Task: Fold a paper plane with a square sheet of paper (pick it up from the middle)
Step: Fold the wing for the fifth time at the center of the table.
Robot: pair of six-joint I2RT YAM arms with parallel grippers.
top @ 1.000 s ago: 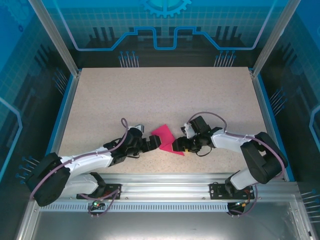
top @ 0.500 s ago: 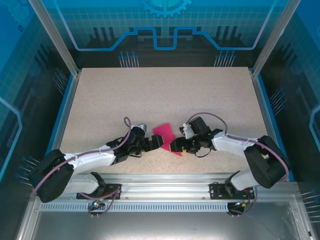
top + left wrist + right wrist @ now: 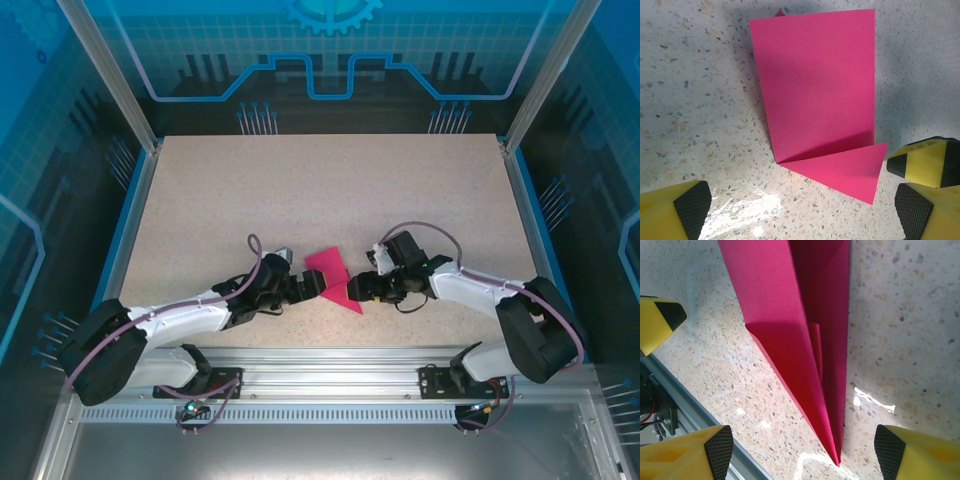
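Observation:
The magenta sheet of paper (image 3: 333, 274) lies on the speckled table, folded into a part-made paper plane. In the left wrist view it shows as a broad panel (image 3: 815, 85) with a triangular flap (image 3: 845, 167) at its near corner. In the right wrist view it narrows into a layered point (image 3: 832, 440). My left gripper (image 3: 313, 287) is open at the paper's left side, touching nothing (image 3: 800, 212). My right gripper (image 3: 358, 291) is open, straddling the pointed end without touching it (image 3: 802, 450). One right fingertip (image 3: 922, 162) sits just beside the flap.
The aluminium rail (image 3: 330, 362) runs along the table's near edge, close behind both grippers, and also shows in the right wrist view (image 3: 675, 400). Blue frame edges (image 3: 125, 230) bound the table (image 3: 330, 190), which is bare speckled surface beyond the paper.
My right gripper pushed left over the paper's pointed end, then drew back a little to the right with its jaws slightly wider. The left gripper edged slightly toward the paper.

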